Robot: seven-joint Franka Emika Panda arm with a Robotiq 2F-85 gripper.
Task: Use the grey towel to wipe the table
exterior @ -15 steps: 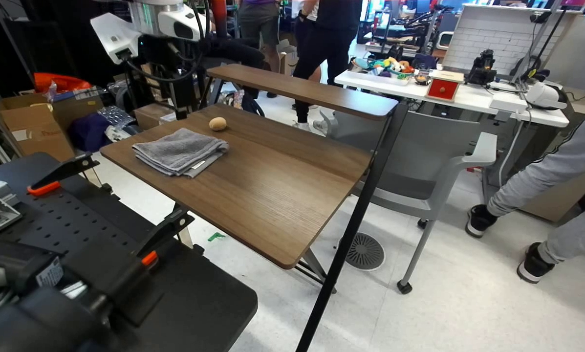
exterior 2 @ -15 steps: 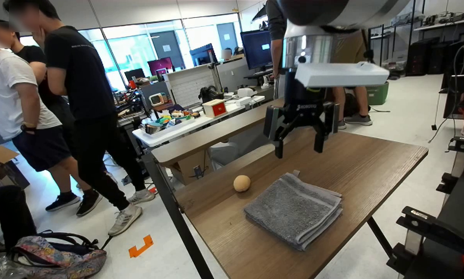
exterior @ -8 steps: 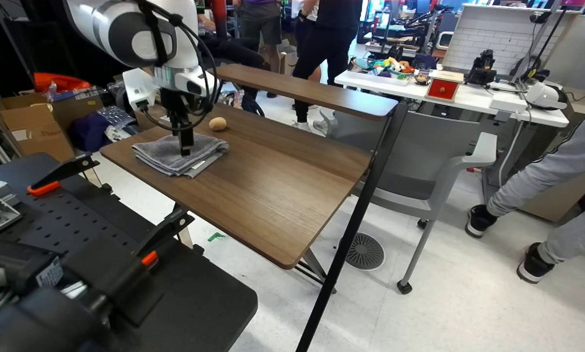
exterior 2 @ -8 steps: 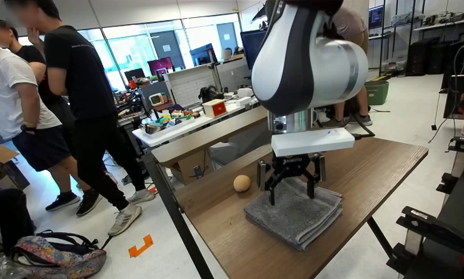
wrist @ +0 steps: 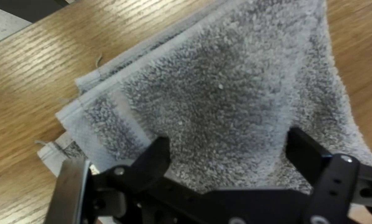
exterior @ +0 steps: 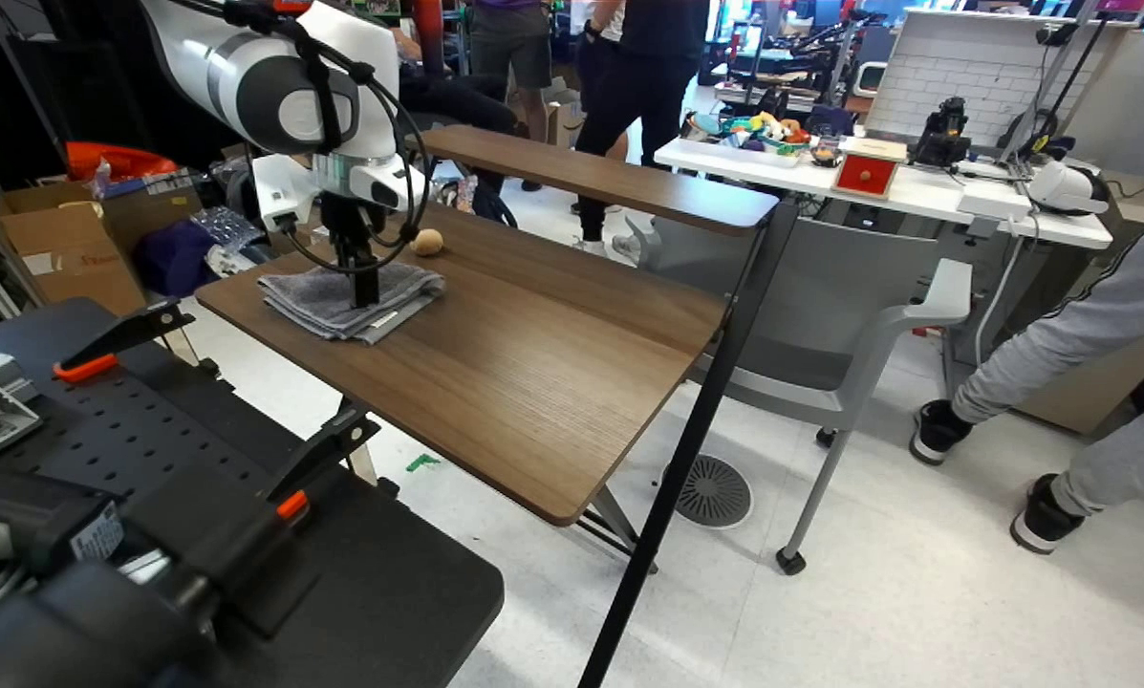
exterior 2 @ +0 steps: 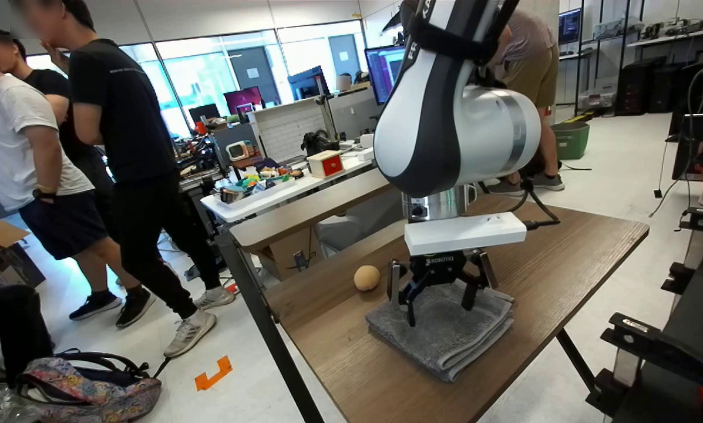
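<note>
The grey towel lies folded on the brown table in both exterior views (exterior: 407, 285) (exterior 2: 466, 341). It fills the middle of the wrist view (wrist: 210, 93). The table shows its bare top (exterior: 524, 373) (exterior 2: 568, 247) and also appears in the wrist view (wrist: 27, 81). My gripper (exterior 2: 439, 309) points down with its fingers spread, both fingertips at the towel's upper surface and seemingly pressing on it. In the wrist view my gripper (wrist: 229, 141) has flat towel between its fingers and no cloth pinched. It also shows side-on (exterior: 365, 291), where the two fingers overlap.
A small round tan object (exterior 2: 366, 278) (exterior: 427, 243) sits on the table beside the towel. A raised wooden plank (exterior: 581, 177) runs along one long side. A black cart with clamps (exterior: 371, 564) stands along the opposite side. A grey chair (exterior: 810, 315) stands behind.
The arm came down from above the table onto the towel, then slightly lower. The towel has shifted slightly under the fingertips in the last half second. The fingers stay spread.
</note>
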